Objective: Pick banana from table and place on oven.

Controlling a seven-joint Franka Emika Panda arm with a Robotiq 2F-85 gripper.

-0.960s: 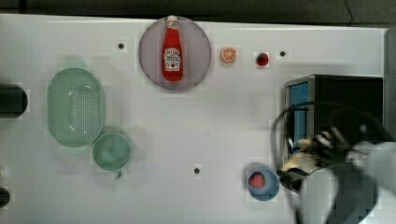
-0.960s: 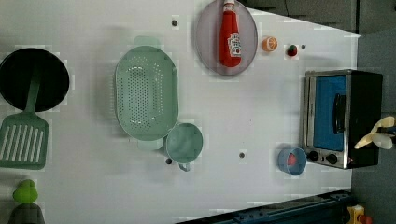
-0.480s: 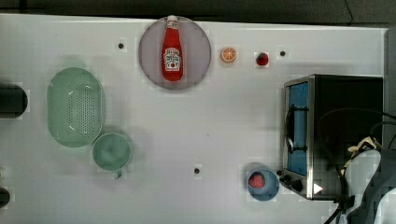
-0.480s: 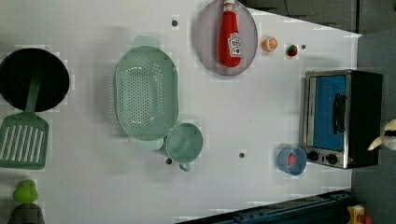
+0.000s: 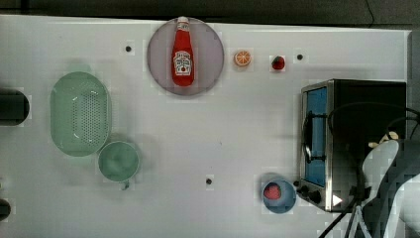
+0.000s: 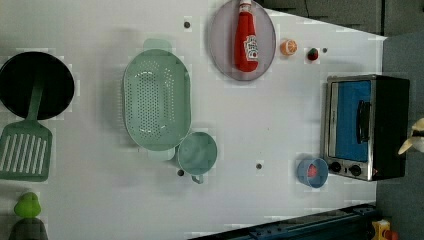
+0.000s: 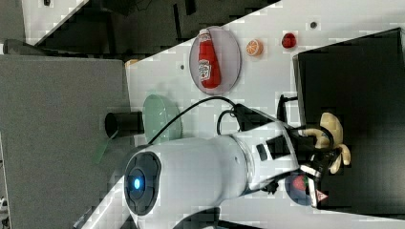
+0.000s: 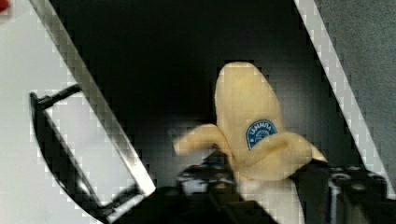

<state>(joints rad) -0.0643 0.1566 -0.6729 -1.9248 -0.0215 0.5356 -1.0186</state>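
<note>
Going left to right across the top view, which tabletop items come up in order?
Green colander → green cup → ketchup bottle on its plate → orange slice → strawberry → oven, with the banana above its black top.

Top, left views overhead, sharing table [image 5: 208,134] and oven [image 6: 367,127]; right view behind arm; wrist close on oven top.

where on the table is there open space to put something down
The widest bare stretch of table lies in the middle, between the green colander and the oven. It is crowded along the top view's upper edge, with the ketchup plate, orange slice and strawberry.
</note>
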